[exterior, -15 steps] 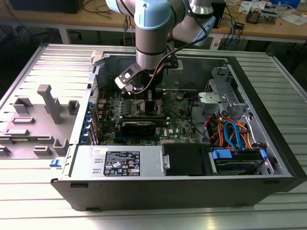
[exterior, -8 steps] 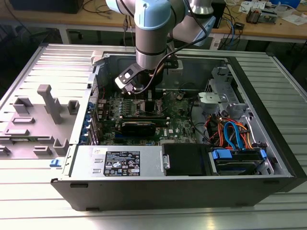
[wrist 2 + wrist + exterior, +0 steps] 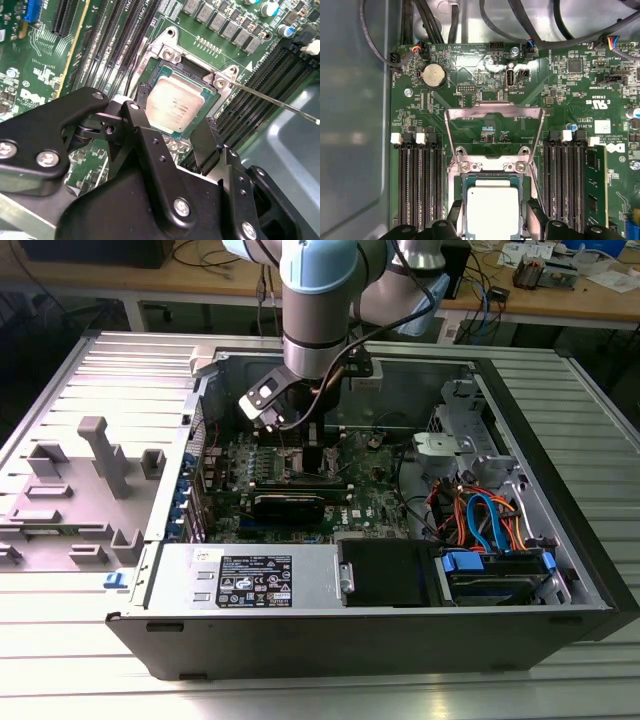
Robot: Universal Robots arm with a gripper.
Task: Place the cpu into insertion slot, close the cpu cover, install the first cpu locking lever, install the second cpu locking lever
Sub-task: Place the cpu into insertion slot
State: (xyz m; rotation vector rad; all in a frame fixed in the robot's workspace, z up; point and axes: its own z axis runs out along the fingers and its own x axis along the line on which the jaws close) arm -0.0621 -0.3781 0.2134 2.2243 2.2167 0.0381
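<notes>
Two black fingers [image 3: 455,220] of the gripper [image 3: 494,222] flank the insertion slot [image 3: 492,176] on opposite sides, parted slightly wider than the cpu [image 3: 492,207]; in the first wrist view we see them holding nothing. The cpu lies flat inside the slot. Beyond the slot's hinge edge, the cpu cover [image 3: 492,111] stands raised open over the green motherboard [image 3: 560,90].

The cpu [image 3: 491,207] is sitting in the insertion slot [image 3: 490,176], with memory slots [image 3: 417,185] lying along both sides. The cpu cover [image 3: 492,111] is standing open beyond the slot's hinge, and the gripper [image 3: 494,220] is straddling the cpu, fingers apart.
</notes>
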